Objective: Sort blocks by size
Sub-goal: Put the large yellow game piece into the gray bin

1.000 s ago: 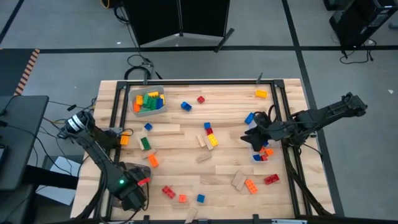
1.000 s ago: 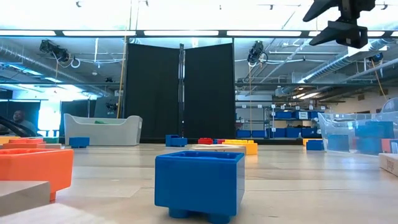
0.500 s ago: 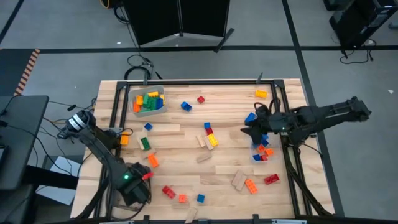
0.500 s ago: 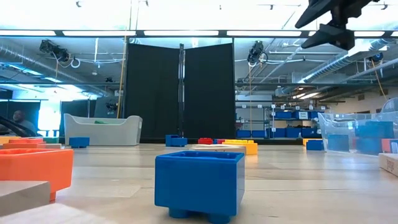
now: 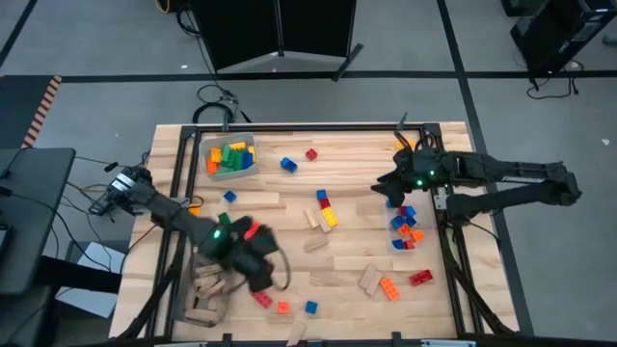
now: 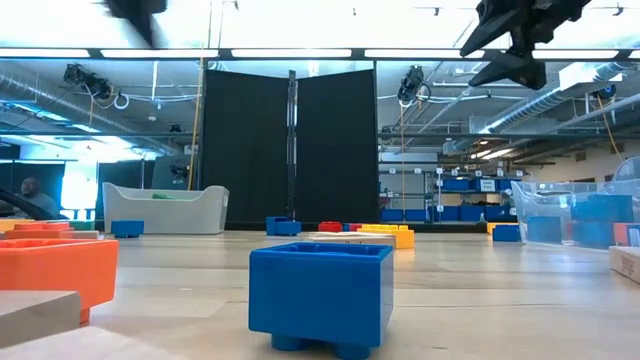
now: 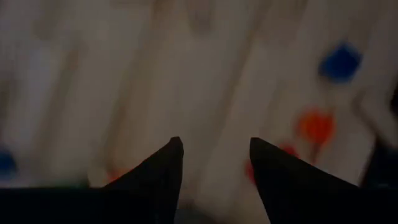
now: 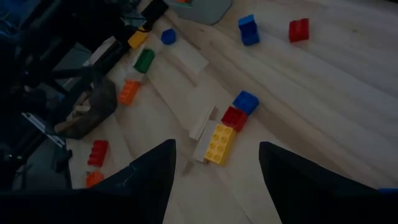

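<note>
Studded plastic bricks (image 5: 325, 209) lie scattered on the pale wooden table (image 5: 347, 164), before a black curtained screen (image 6: 290, 150). The left gripper (image 7: 212, 155), fingers apart and empty, has swung inward from the near-left corner; the right gripper (image 8: 214, 171), also apart, has moved farther back.

I see blocks (image 5: 326, 214) scattered across the bench (image 5: 347, 164), one bin (image 5: 229, 158) at its far left corner, another bin (image 5: 404, 231) near its right edge. My left pincer (image 5: 258, 277) hangs front-left, my right pincer (image 5: 386, 185) just beside the right bin.
</note>
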### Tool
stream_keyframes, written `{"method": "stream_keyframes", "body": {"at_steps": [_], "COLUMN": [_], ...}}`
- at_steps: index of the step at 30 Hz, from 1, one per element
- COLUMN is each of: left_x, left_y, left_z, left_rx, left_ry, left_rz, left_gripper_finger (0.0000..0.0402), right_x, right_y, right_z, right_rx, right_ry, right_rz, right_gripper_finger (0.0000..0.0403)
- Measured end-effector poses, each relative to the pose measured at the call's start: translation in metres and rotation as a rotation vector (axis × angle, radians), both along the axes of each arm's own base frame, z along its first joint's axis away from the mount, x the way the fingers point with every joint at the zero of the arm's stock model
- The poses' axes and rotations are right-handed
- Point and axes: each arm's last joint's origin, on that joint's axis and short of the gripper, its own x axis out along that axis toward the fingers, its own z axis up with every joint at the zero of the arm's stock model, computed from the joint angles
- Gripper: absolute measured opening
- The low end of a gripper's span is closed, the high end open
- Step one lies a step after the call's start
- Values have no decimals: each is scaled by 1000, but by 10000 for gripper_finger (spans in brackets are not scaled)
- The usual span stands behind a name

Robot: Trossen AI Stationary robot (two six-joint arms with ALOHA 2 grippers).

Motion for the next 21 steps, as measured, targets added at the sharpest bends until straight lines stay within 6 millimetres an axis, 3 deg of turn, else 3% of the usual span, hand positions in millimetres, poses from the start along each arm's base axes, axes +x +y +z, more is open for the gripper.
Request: {"method": "stream_keyframes", "body": {"at_steps": [7,12,17,21], "left_x": [49,71,73,57], "left_y": [60,108,154,183], "left_z": [10,10,1,6], "left_rx": [28,13,42,38], "left_ry": [-162,-266,-297,-444], "left_rz": [-178,-300,-293,-275], "left_gripper_finger": [193,193,193,193], "right_x": [15,34,50,47], "right_y": [-21,-45,-81,-121], "right_z": [24,41,39,17], "right_rx": [-87,-143,-189,-100], "right_ry": [6,192,476,677], "right_rz": [-5,-7,4,-7], "right_gripper_finger": [244,244,244,244]}}
